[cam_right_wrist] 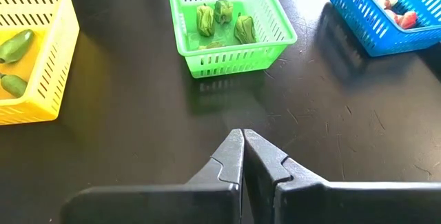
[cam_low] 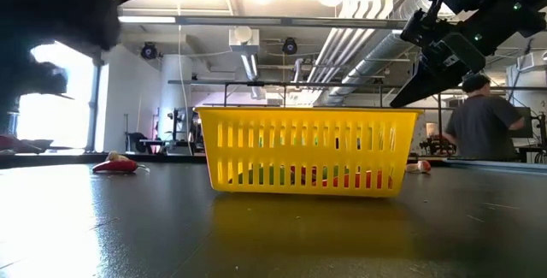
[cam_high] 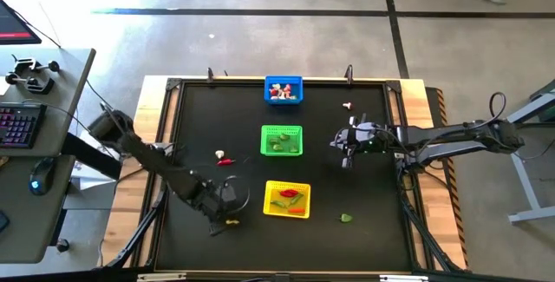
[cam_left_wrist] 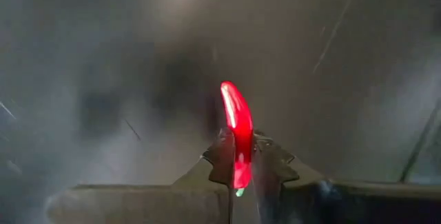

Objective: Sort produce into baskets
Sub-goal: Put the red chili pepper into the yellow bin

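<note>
Sorting mostly done, a few strays left

Holding a slim red toy chilli [cam_left_wrist: 236, 138] pinched in my left gripper [cam_high: 227, 197], just beside the yellow square mesh basket [cam_high: 287, 200]. My right gripper [cam_high: 347, 146], jaws closed and empty, waits past the green mesh basket [cam_high: 282, 140]. Another red chilli [cam_high: 225, 160], a green bit [cam_high: 346, 218] and one small piece [cam_high: 346, 105] near the blue mesh basket [cam_high: 284, 90] remain loose.

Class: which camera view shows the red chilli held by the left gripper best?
The left wrist view: the red chilli stands large and clear, pinched in the left gripper. In the high view the gripper hides it; the low and right wrist views do not show it.
</note>
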{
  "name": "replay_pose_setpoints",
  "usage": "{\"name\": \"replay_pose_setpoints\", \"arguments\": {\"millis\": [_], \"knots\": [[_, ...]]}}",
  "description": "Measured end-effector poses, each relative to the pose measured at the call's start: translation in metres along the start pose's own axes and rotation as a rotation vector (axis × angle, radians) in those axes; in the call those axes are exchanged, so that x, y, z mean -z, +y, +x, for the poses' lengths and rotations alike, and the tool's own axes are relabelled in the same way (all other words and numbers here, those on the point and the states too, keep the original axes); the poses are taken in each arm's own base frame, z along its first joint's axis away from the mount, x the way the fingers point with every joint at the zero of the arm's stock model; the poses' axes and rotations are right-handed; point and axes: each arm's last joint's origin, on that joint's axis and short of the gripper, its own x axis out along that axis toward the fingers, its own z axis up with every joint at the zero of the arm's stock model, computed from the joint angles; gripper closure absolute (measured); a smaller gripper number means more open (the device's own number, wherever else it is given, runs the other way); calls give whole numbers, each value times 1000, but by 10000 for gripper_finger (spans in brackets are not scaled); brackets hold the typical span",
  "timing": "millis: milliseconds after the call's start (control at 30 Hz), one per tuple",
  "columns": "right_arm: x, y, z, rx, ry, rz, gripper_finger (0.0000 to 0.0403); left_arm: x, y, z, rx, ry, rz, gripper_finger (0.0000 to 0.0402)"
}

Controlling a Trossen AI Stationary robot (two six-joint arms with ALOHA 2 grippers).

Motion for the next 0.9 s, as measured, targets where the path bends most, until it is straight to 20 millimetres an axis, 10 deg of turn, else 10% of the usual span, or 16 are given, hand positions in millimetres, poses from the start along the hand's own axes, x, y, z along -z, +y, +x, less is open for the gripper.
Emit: {"name": "replay_pose_setpoints", "arguments": {"millis": [367,900], "knots": [[-1,0,0,0,-11,-2,403,-103,45,-51,16,-319,180,394],[-3,0,0,0,-24,-21,403,-211,20,-13,153,-325,635,395]]}}
